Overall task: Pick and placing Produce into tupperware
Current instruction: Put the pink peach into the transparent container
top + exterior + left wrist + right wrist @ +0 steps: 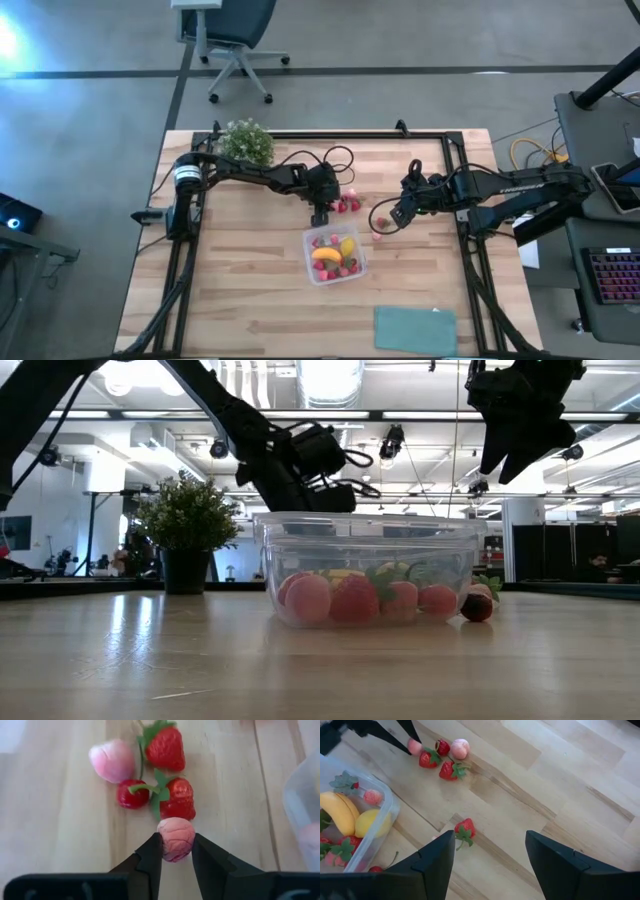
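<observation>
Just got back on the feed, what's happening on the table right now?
The left gripper has its fingers shut on a pink berry on the wood, beside four loose fruits, close to the tupperware. That container already holds a banana, a lemon and some berries. The right gripper hangs open over a strawberry and a pink berry, holding nothing.

high: overhead, straight down, far, whole table point(240, 300) | low: tabletop level, facing room, close to tupperware point(370, 575) | left wrist: steeply down, very close on berries point(165, 780) | right wrist: angled down, nearer than overhead | shared: same berries and tupperware in both wrist views and high.
</observation>
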Robot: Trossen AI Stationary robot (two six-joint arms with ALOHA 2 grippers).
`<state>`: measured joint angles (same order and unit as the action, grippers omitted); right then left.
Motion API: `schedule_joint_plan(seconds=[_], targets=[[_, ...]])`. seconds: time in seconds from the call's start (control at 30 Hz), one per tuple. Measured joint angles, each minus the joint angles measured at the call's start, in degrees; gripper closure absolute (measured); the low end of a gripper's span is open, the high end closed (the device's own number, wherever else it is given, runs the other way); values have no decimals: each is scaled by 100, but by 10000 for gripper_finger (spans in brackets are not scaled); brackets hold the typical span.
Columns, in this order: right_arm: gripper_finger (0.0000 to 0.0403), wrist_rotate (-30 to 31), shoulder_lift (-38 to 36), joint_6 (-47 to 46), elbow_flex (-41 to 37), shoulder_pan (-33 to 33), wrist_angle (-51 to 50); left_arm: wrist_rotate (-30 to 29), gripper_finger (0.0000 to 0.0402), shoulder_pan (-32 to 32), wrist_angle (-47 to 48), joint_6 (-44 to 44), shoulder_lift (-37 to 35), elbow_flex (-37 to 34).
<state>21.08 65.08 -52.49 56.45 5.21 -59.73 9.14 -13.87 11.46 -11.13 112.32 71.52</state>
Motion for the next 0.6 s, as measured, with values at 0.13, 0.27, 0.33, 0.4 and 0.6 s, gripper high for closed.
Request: schedule_joint_plan(seconds=[0.13,0.27,0.33,0.4,0.6], targets=[[167,0,0,-2,0,0,1,-138,324,17,341,27,-342,49],[167,-24,0,-9,-1,0,1,-149,324,115,650,249,-948,30],[167,-46,-1,-34,-1,0,-1,-11,324,247,918,435,-1223,22],[167,-48,0,-29,-2,0,-1,279,324,437,1231,484,-1430,-5],[167,-170,0,312,-2,0,26,286,316,1089,1353,979,-1679,-78]])
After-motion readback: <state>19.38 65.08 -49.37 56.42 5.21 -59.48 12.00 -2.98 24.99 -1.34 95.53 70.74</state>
